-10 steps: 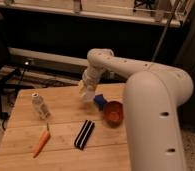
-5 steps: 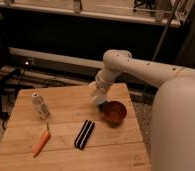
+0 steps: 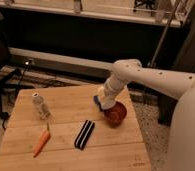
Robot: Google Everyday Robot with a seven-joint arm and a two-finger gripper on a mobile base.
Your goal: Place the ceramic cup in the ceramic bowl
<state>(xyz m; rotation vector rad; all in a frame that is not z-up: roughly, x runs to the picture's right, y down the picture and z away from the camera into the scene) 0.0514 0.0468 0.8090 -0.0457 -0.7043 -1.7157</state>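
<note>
One gripper (image 3: 107, 102) is hanging beside the ceramic bowl (image 3: 116, 114), carrying the ceramic cup (image 3: 106, 101); finger spread unclear.

Reddish-brown ceramic bowl (image 3: 115, 114) under gripper (image 3: 107, 103), table's right side.

- A lab or workshop: a plain wooden desk (image 3: 66, 135) stands on a speckled floor (image 3: 151, 125).
- Far behind runs a long shelf (image 3: 91, 12).
- The gripper (image 3: 104, 102) hangs over the desk's right side.
</note>
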